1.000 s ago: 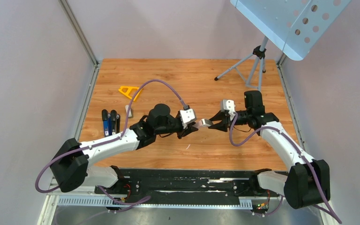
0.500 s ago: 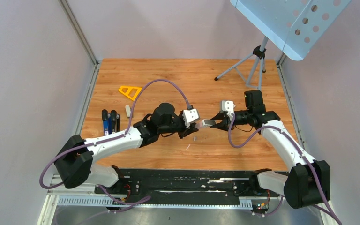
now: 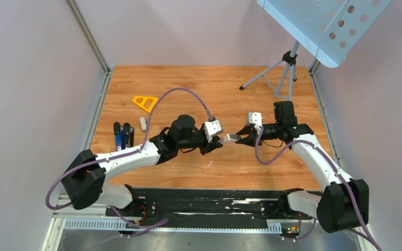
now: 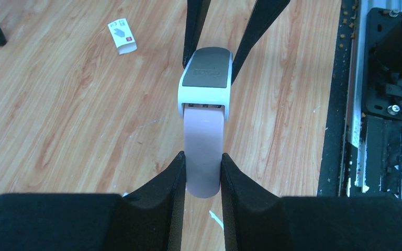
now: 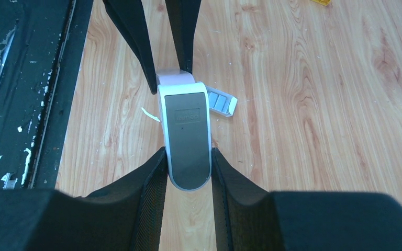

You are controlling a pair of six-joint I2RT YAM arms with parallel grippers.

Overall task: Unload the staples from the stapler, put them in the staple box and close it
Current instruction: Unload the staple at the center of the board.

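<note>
The stapler [image 3: 231, 138] hangs above the middle of the table, held level between both arms. It has a pale pink body and a white top with a grey inlay [image 4: 205, 68]. My left gripper [image 3: 219, 142] is shut on the pink end [image 4: 203, 157]. My right gripper [image 3: 239, 139] is shut on the rounded grey-and-white end [image 5: 187, 151]. In the right wrist view the stapler [image 5: 184, 130] runs away from me towards the left fingers. No staples show in the stapler.
A thin white sliver [image 3: 209, 164] lies on the wood below the stapler. A small white packet with grey blocks [image 5: 221, 103] lies farther left, near several pens [image 3: 123, 136] and a yellow triangle [image 3: 145, 102]. Another white card [image 4: 121, 35] and a tripod [image 3: 277, 73] are at the back right.
My left arm has shifted a little to the right. The stapler stays held between both grippers.
</note>
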